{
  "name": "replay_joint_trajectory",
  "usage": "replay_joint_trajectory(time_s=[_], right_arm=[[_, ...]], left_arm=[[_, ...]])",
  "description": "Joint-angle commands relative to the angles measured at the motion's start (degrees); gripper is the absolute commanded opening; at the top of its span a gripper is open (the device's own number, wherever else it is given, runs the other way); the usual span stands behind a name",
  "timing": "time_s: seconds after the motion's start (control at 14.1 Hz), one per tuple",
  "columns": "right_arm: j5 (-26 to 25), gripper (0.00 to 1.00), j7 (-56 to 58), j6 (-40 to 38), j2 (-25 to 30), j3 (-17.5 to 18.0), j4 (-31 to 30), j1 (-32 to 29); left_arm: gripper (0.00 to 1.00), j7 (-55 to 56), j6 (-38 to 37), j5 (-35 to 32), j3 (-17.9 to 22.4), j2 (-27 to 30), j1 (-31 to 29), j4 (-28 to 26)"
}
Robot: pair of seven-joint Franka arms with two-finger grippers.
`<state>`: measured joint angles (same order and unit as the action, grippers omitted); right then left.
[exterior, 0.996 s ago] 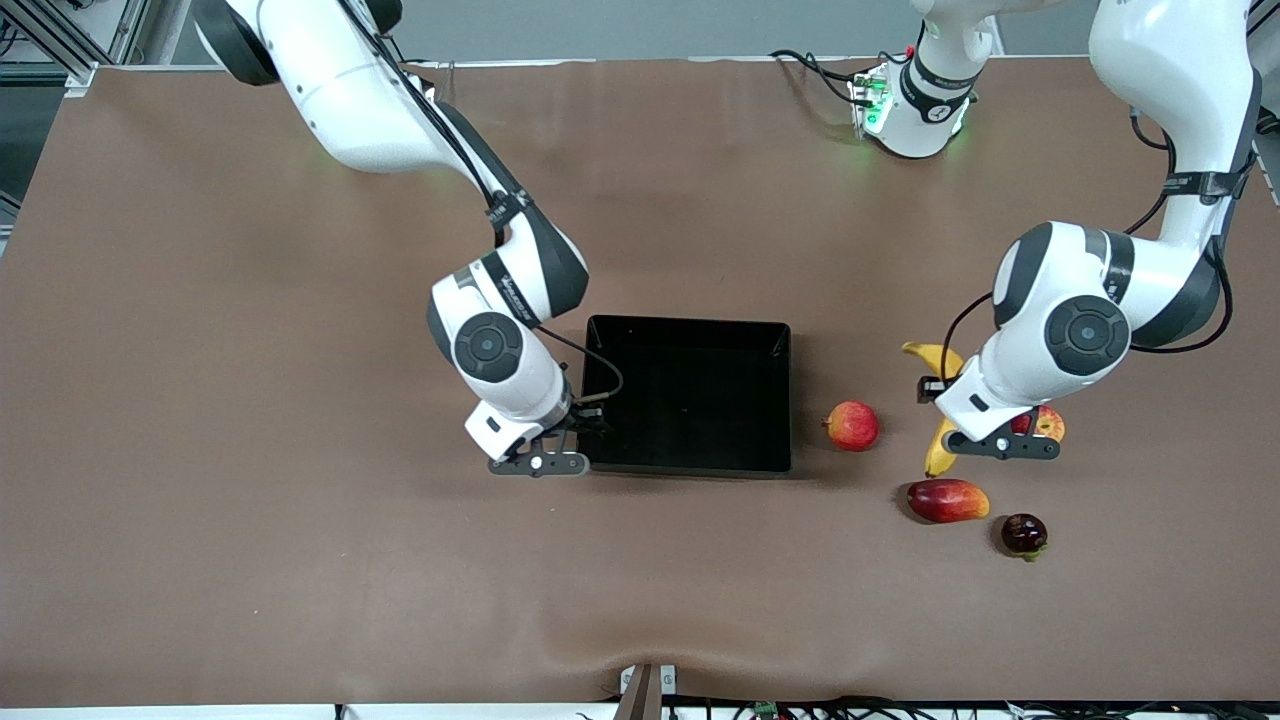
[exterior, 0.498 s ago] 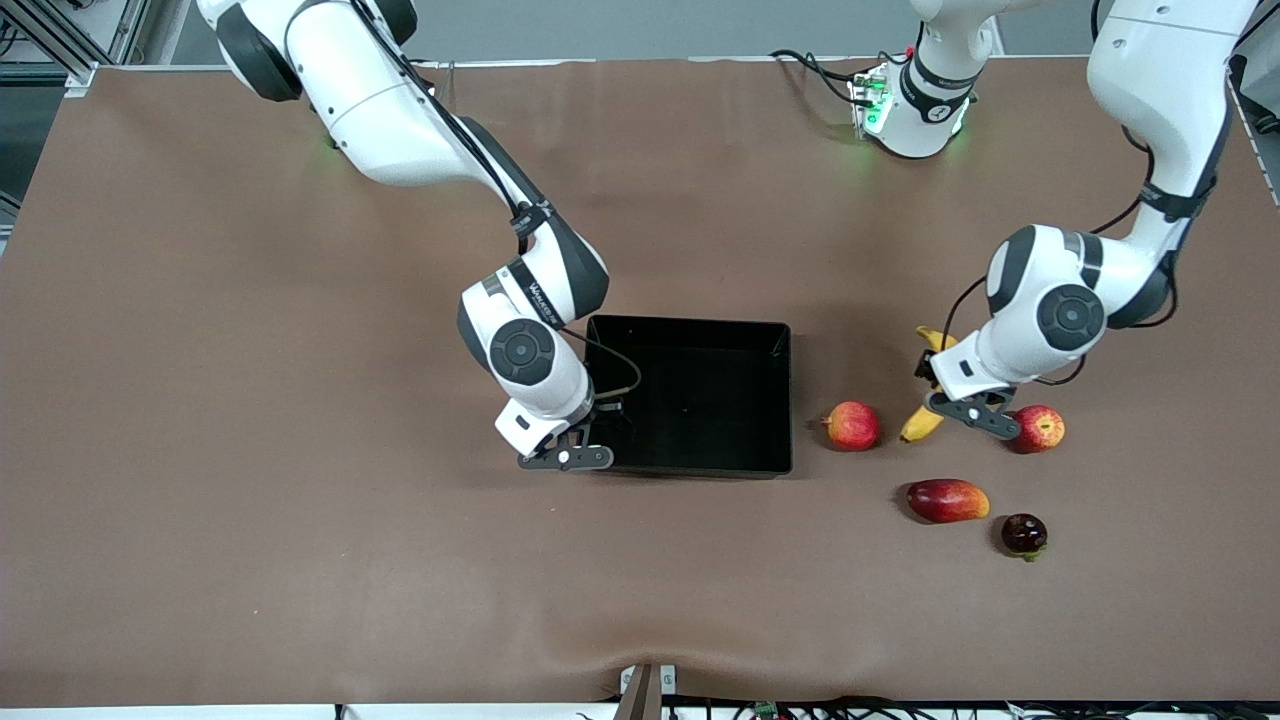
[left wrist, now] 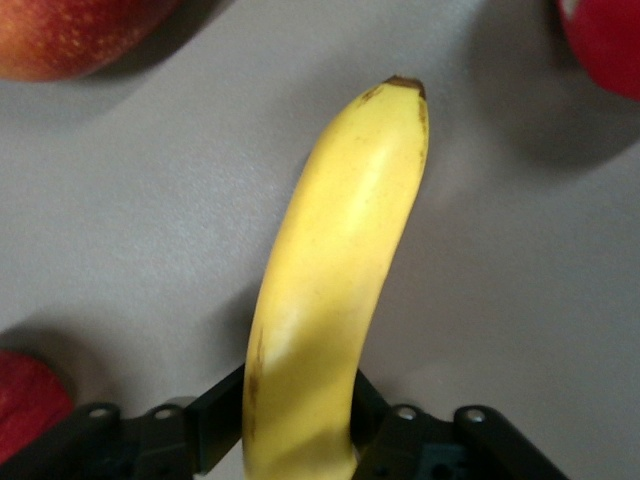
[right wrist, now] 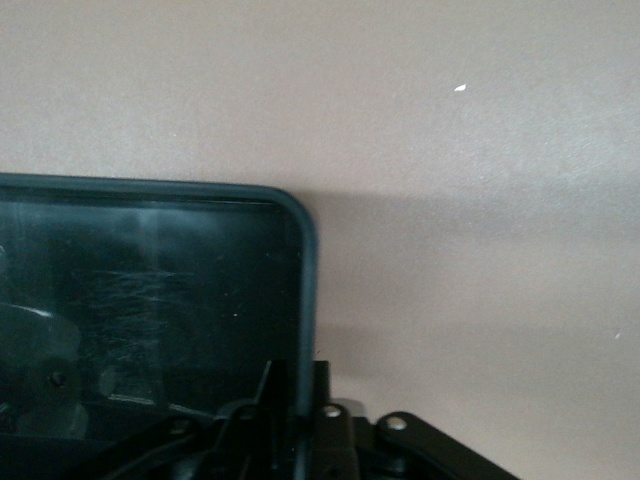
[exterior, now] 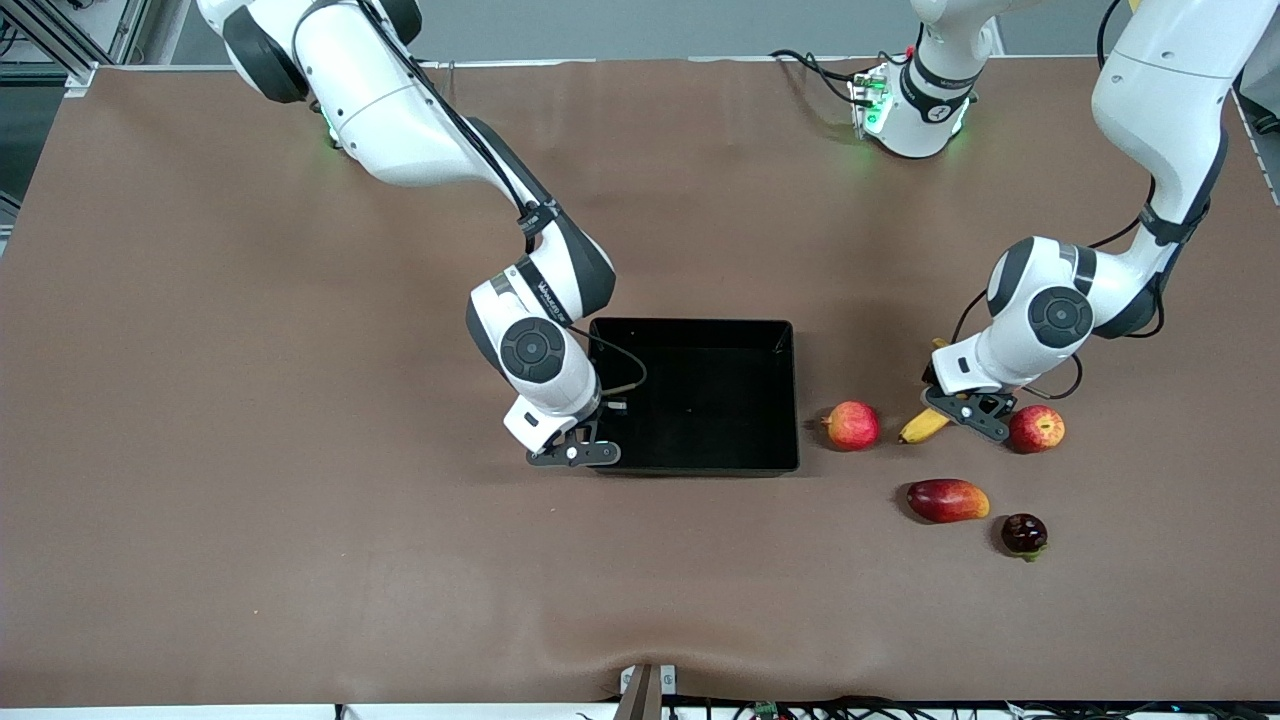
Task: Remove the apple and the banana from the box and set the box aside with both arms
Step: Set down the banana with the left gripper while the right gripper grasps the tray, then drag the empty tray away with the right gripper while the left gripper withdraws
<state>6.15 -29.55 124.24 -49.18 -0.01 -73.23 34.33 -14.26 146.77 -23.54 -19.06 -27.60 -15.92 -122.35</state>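
The black box [exterior: 700,345] sits mid-table. My right gripper [exterior: 588,441] is shut on the box's wall at the right arm's end, near the corner closest to the front camera. In the right wrist view the wall [right wrist: 306,290] runs down between my right gripper's [right wrist: 297,400] jaws. My left gripper [exterior: 966,410] is shut on the yellow banana [exterior: 921,426] and holds it low over the table. In the left wrist view the banana [left wrist: 345,250] sticks out from my left gripper [left wrist: 300,415]. The red apple [exterior: 1037,428] lies right beside the left gripper.
A pinkish-red round fruit with a nub [exterior: 852,425] lies between the box and the banana. A red-yellow oval fruit [exterior: 947,500] and a small dark fruit [exterior: 1024,535] lie nearer the front camera. Red fruits show at the left wrist view's edges.
My right gripper has slid the box a little toward the left arm's end. My left gripper has come down toward the table with the banana, swinging it and uncovering the apple.
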Motion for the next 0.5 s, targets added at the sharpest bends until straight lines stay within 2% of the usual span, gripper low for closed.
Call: replay_joint_trajectory(time_s=[0.0,0.28,0.43], right_arm=[[0.8,0.00,0.2,-1.3,0.9,0.2,1.2,-0.6],[0.8,0.00,-0.7,-10.9,6.9,0.1,1.1,-2.9],[0.8,0.00,-1.0,-14.0,10.7,-0.1,-1.3,-4.4]], left_arm=[[1.00,0.2,0.4,-1.1,-0.6,0.5,-0.6,1.7],[1.00,6.8,-0.3,0.3,-1.3,6.7,-0.5,2.8],[1.00,9.2,-3.1,4.4,-2.6,11.5,-0.6,3.2]])
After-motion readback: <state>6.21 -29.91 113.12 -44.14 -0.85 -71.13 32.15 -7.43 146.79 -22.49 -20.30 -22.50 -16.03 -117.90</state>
